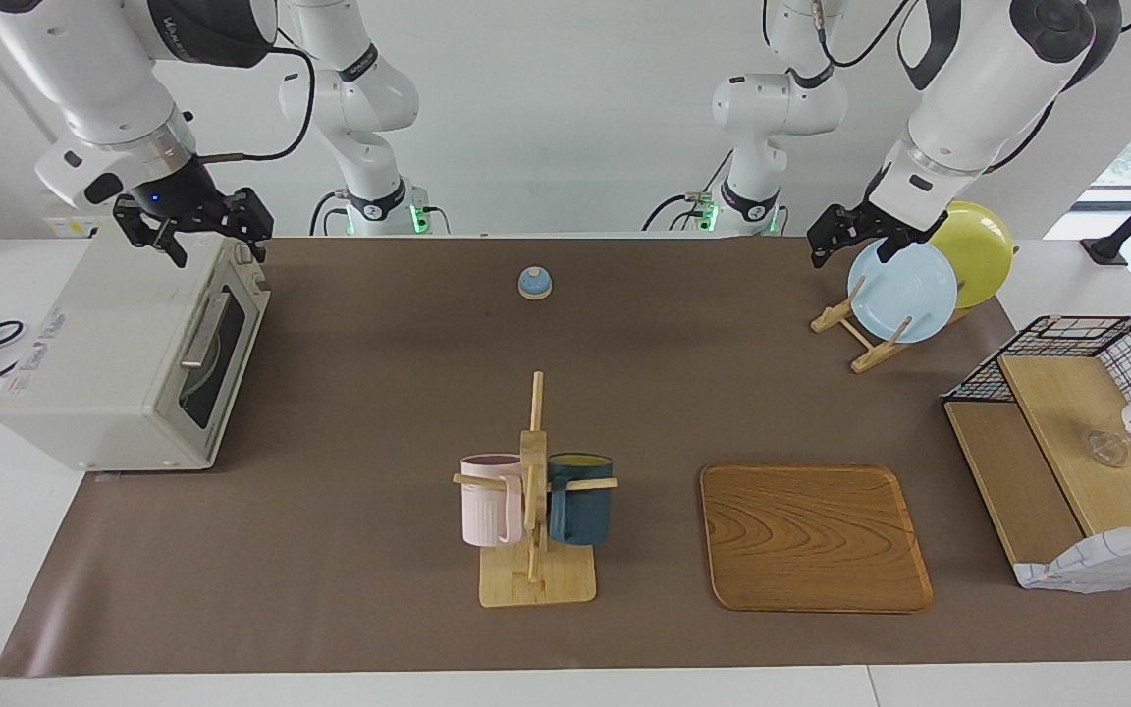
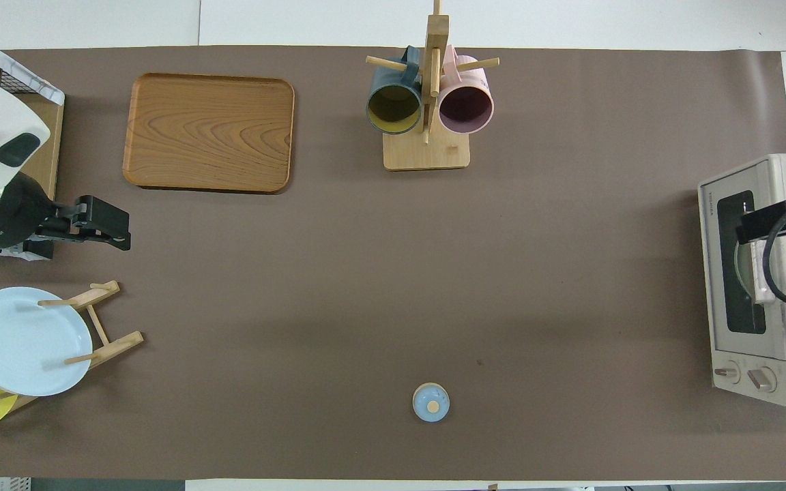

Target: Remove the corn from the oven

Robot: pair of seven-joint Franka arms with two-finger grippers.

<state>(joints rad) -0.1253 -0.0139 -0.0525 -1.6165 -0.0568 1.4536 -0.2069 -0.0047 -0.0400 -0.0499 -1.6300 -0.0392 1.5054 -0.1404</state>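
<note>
Off-white toaster oven [image 1: 124,363] sits at the right arm's end of the table, door shut; no corn visible, and I can't tell what's behind the dark glass. Right gripper [image 1: 194,228] hangs over the oven's top edge on the door side, jaws spread wide, holding nothing. Left gripper [image 1: 855,236] is up beside the plate rack [image 1: 860,339] with its pale blue plate [image 1: 904,292] and yellow plate [image 1: 980,250], also wide open and empty. Wooden tray [image 1: 814,537] and mug tree [image 1: 534,511] lie farther out.
</note>
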